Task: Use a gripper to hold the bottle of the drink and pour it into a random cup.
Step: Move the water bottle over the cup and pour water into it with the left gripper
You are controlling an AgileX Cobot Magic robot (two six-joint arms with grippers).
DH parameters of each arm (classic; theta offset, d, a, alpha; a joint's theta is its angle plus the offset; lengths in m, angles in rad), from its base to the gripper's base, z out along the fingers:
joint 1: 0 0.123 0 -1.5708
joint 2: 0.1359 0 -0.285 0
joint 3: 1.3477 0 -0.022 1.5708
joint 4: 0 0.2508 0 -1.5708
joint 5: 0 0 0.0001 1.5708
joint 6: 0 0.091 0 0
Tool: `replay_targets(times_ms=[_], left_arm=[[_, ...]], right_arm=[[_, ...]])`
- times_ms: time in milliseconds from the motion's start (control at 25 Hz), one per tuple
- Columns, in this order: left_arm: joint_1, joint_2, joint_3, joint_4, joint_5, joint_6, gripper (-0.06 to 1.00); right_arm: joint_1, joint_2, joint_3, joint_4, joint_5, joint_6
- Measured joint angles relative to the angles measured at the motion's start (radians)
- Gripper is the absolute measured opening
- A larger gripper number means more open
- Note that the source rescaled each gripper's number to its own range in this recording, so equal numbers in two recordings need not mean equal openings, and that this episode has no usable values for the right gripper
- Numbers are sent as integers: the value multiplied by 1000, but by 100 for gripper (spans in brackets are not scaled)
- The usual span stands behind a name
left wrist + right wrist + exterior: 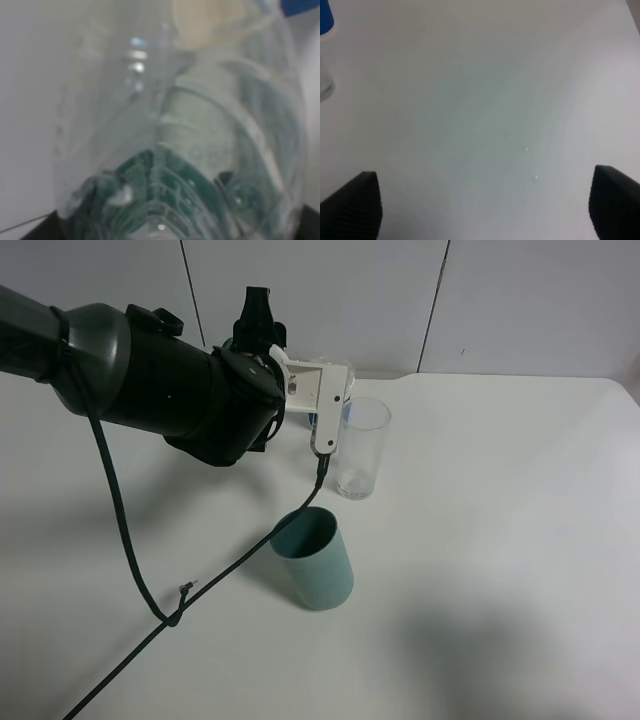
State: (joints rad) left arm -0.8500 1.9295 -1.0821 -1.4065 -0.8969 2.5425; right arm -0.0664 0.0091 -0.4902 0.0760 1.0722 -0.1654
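The left gripper (325, 415) is clamped on the bottle (180, 150). In the left wrist view the bottle fills almost the whole picture. Its clear wall and green label sit right between the jaws, and only the dark tips of the fingers (32, 230) show at its two sides. The bottle is too close and blurred to tell how it is tilted or whether any drink is inside.

From the high camera the white jaw piece hides the bottle. The gripper hangs above the table (520, 540), just beside the rim of the cup (360, 445), on the cup's left in that view. The cup stands upright near the back of the table. I cannot tell whether the gripper touches the rim. A teal cup (315, 560) leans to the left, nearer the camera, apart from both. The arm's black cable (120, 530) trails down across the table and passes just beside the teal cup.

The right gripper (482, 210) does not appear in the high view. Its wrist camera shows its jaws spread wide, the dark fingertips (350, 205) at opposite edges with bare table between them.
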Motion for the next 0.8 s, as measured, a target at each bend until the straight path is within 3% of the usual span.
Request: replay_targets(times_ms=[800], left_arm=[[-12, 0, -32, -32, -1, 33, 0]], right_arm=[[0, 0, 0, 0, 0, 0]])
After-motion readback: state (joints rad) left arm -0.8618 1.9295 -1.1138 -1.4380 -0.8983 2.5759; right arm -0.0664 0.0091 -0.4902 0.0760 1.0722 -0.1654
